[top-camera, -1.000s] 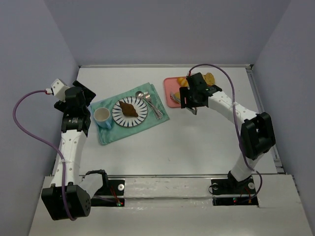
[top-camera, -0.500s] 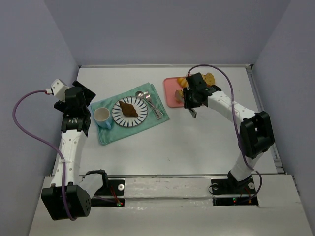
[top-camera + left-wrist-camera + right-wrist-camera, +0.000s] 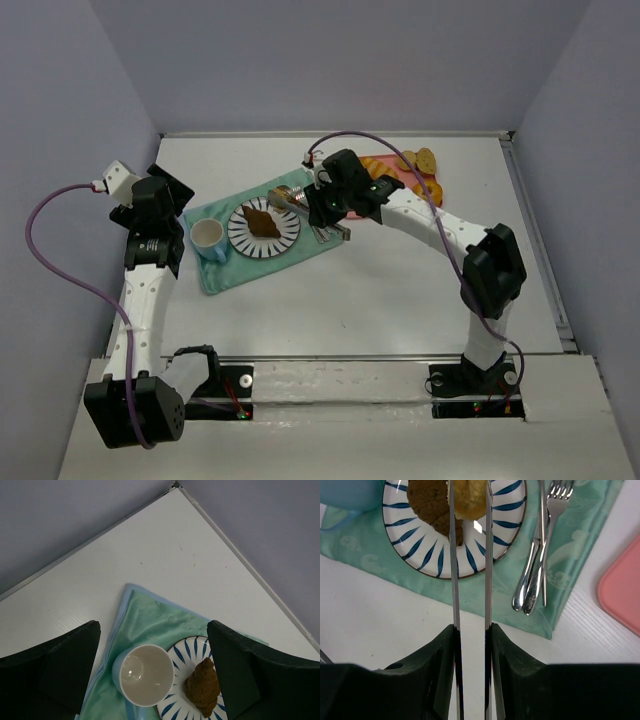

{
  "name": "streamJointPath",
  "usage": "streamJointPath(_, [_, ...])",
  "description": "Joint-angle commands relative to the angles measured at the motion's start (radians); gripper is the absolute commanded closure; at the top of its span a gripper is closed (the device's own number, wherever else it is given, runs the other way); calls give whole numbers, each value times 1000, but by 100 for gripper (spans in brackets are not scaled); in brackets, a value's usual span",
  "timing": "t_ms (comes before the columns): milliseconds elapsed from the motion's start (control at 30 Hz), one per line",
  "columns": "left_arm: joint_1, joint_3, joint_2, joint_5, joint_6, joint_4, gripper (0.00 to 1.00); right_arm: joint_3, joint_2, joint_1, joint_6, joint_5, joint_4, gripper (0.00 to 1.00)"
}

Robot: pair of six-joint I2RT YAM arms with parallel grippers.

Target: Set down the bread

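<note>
My right gripper [image 3: 470, 630] is shut on a pair of metal tongs [image 3: 454, 580], and the tong blades pinch a yellowish piece of bread [image 3: 470, 502] at their tips. The bread hangs over the blue-striped plate [image 3: 420, 550], beside a brown croissant [image 3: 427, 500] that lies on it. From above, the right gripper [image 3: 325, 203] sits just right of the plate [image 3: 240, 240], tongs [image 3: 288, 197] pointing left. My left gripper [image 3: 154, 625] is open and holds nothing, above the cloth's left end near the cup [image 3: 145, 675].
A green cloth [image 3: 225, 270] carries the plate, a blue cup [image 3: 208, 235], and a fork and spoon [image 3: 540, 555]. A pink tray [image 3: 400, 185] with more pastries [image 3: 425, 158] stands at the back right. Grey walls close in the table.
My right arm has swung left from the pink tray to the plate. The tongs closed on the bread at the tray and carried it over. The left arm has not moved.
</note>
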Motion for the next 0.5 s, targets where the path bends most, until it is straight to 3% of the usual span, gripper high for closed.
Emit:
streamJointPath(0, [5,-15,-30,-18,-3,34,1,86,78,20,-9,-40,28,64])
streamJointPath(167, [7,-16,-37,-17,-3,36,1,90,109,43,-3,-26,21,55])
streamJointPath(300, [5,-18,-41,-18,-3,36,1,89,107,53,2,15,13,41])
streamJointPath(467, [7,-19,-49,-21,-3,34,1,95,103,53,2,17,4,33])
